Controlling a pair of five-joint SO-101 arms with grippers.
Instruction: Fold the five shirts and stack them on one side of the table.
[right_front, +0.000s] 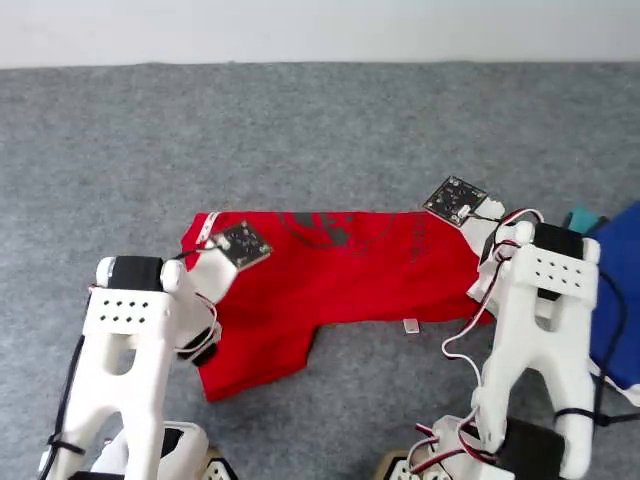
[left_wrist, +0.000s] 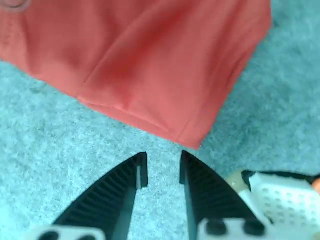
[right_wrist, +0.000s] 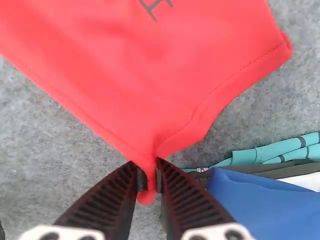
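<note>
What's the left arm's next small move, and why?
Probably ease the left gripper back and to the right onto the nearest corner of the red shirt and close. It is open over the table, just short of that corner, while the right gripper is shut on the shirt's edge.

You see a grey carpeted table (right_front: 330, 130) ending at a white wall (right_front: 320, 30) on the far side, with a small white scrap (right_front: 411, 324) right of centre.

Soft, even light falls from above across the table (right_front: 330, 130), and the far wall (right_front: 320, 30) is bright white. The arms (right_front: 130, 340) cast only faint shadows on the near side. The shirt (right_front: 340, 270) shows no glare, just mild shading along its folds.
</note>
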